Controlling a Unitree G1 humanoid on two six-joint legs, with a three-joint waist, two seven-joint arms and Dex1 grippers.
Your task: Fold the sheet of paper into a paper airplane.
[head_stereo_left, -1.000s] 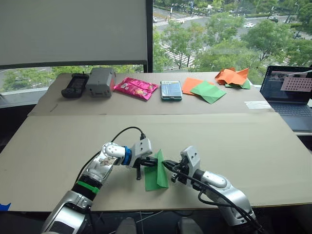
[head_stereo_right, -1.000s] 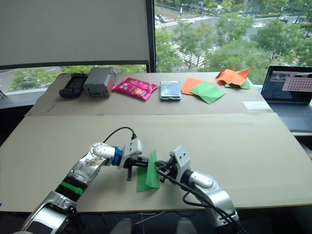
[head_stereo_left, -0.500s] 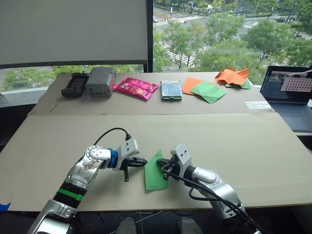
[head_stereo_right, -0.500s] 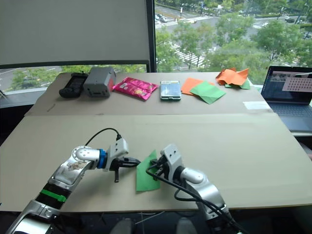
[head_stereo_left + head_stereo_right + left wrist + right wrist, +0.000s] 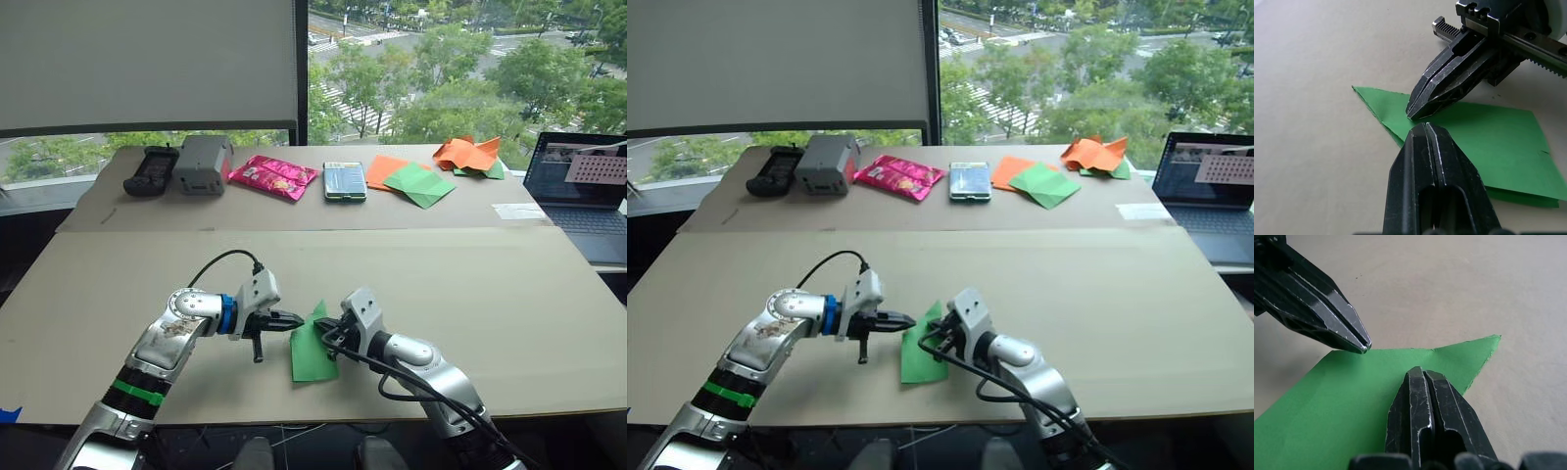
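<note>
the paper airplane point(image 5: 313, 345) lies flat between both closed, empty grippers, left gripper point(image 5: 1422, 128) at its edge and right gripper point(image 5: 1422, 374) over it, likely pressing creases.

The sheet of paper point(image 5: 1484, 142) is thin, matt, smooth green paper; the table point(image 5: 490, 284) is matt cardboard; both grippers' fingers point(image 5: 1449, 78) are scuffed black metal.

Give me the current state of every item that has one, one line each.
Paper airplane: folded into a pointed wedge, flat on the table.
Left gripper: shut, tip at the paper's edge.
Right gripper: shut, tip pressing the paper.
Laptop: open, screen lit.
Orange-and-green paper heap: crumpled.
</note>
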